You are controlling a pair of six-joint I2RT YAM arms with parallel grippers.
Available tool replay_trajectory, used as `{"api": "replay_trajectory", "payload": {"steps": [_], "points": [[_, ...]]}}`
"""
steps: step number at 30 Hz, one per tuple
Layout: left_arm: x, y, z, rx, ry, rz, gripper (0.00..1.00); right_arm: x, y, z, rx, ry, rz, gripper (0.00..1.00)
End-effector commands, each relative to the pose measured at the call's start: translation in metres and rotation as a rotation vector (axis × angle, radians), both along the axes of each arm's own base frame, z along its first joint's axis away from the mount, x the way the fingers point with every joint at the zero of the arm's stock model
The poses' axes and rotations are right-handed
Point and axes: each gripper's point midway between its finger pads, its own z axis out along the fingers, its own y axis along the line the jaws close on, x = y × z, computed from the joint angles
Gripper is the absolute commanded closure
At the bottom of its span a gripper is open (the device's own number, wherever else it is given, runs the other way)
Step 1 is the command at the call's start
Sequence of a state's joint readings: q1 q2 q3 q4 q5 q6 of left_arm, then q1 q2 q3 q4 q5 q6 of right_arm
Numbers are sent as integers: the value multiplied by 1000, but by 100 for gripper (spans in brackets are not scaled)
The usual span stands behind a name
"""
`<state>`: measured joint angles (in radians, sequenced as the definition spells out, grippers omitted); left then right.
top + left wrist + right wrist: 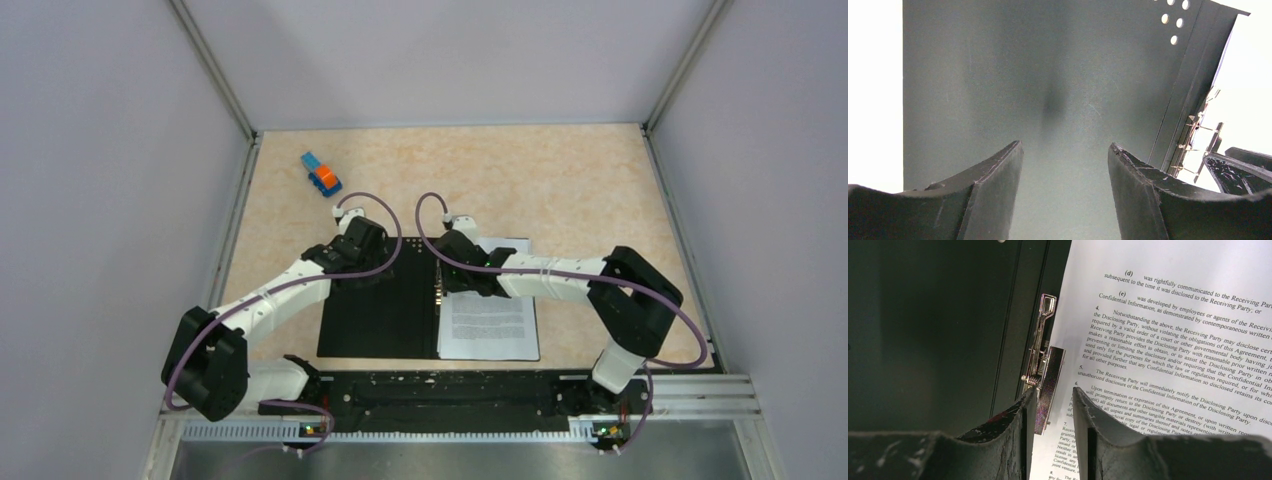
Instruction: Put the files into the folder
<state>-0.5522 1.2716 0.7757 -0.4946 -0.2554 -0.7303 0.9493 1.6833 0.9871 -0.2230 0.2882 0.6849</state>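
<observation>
My right fingers (pixel 1088 412) stand only a narrow gap apart, straddling the dark tab of the metal clip (pixel 1040 355); I cannot tell whether they pinch it. Just beside it, the files (pixel 1173 340) read "Receiving Party", "Confidential Information" and "Notwithstanding the above". My left fingers (pixel 998 167) are wide apart and hold nothing, pointing down at the black inside of the folder (pixel 1048 75). Both arms bend inward over the folder, which lies open on the bench (pixel 560 180) with the sheets on its right half. A blue-and-orange toy block (pixel 321 173) sits well apart at the far left.
</observation>
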Motion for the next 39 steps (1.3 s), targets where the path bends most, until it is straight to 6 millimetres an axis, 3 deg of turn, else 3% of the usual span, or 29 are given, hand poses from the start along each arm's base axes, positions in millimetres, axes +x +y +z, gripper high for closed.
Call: {"api": "replay_trajectory", "payload": {"steps": [1, 14, 19, 24, 33, 39], "points": [[3, 1, 7, -11, -34, 6, 32, 3, 15, 7, 33, -25, 5, 68], [3, 1, 5, -15, -33, 8, 32, 0, 18, -2, 22, -4, 13, 77], [3, 0, 5, -17, -32, 6, 32, 1, 12, -2, -4, -16, 6, 89], [3, -1, 5, -21, -29, 4, 32, 10, -8, 0, -47, -28, 9, 97], [1, -7, -4, -48, 7, 5, 32, 30, -62, 5, -104, -56, -12, 99], [-7, -16, -25, -86, 66, 3, 32, 38, -68, 11, -101, -75, 20, 99]]}}
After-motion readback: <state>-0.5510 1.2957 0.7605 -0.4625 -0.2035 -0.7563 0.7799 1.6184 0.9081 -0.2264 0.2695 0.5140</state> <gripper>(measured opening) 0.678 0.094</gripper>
